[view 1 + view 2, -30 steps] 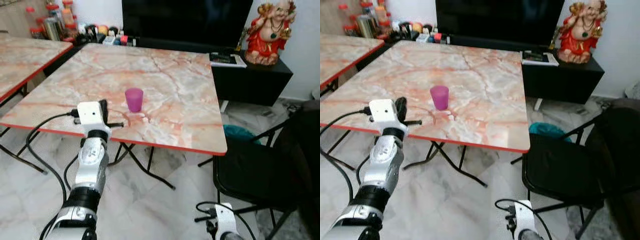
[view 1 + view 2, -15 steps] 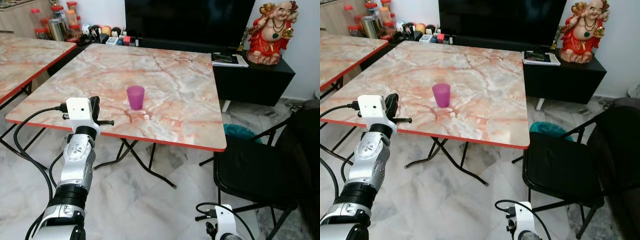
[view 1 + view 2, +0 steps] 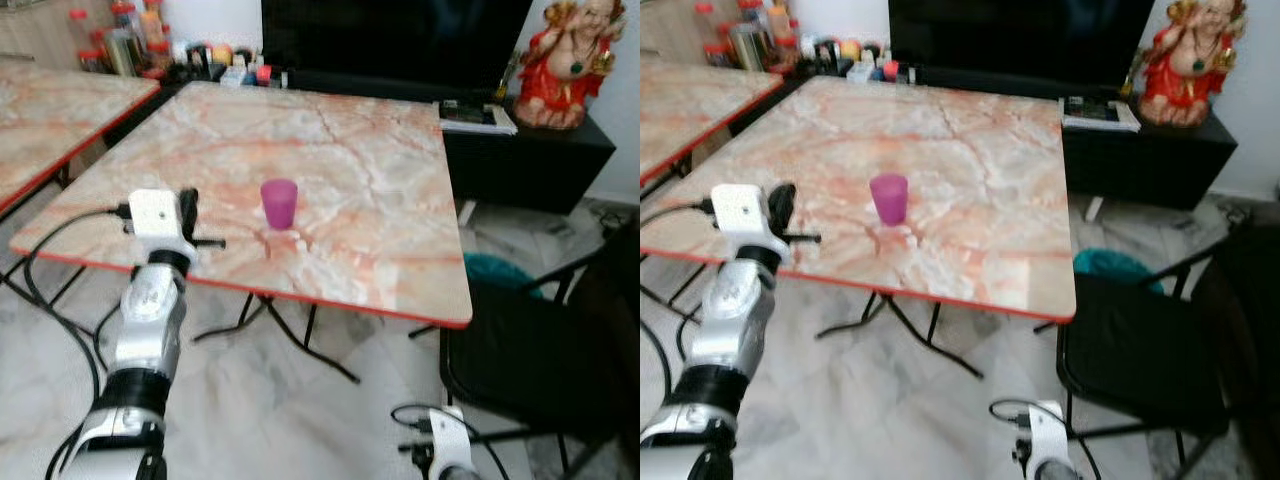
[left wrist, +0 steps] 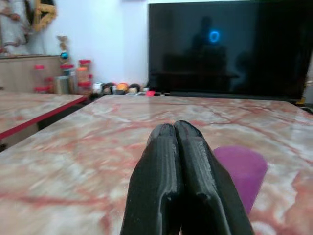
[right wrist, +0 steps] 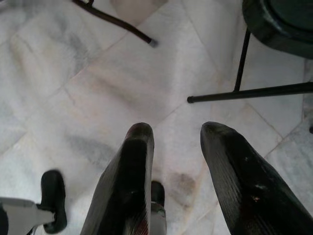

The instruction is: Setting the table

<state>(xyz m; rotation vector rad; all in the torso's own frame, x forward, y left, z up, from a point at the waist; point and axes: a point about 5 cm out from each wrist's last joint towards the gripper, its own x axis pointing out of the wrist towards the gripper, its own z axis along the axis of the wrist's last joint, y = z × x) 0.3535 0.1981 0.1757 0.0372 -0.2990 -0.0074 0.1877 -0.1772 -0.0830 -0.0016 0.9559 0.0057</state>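
— While the left arm is raised at the near edge of the marble-patterned table (image 3: 380, 200), where does the cup stand?

— The purple cup (image 3: 279, 203) stands upright on the tabletop, a little toward the near side and roughly midway across. The left gripper (image 4: 177, 134) sits at the near red edge, to the cup's left and apart from it. In its wrist view the two black fingers (image 4: 159, 166) are pressed together with nothing between them, and the cup shows just past their tips.

— And the right gripper (image 5: 171, 134)?

— It hangs low over the white marble floor (image 5: 73, 88), its fingers spread apart and empty. A black chair leg (image 5: 254, 90) crosses the floor beyond it.

— What surrounds the table?

— A black chair (image 3: 540, 350) stands at the right, just off the table's near right corner. Behind the table runs a low dark cabinet (image 3: 540, 160) with a large black television (image 3: 390, 40) and a red and gold figurine (image 3: 570, 65). A second table (image 3: 50, 120) with the same top stands at the left, and jars and small bottles (image 3: 130, 45) crowd the far left; these are blurred, so I cannot say what they hold.
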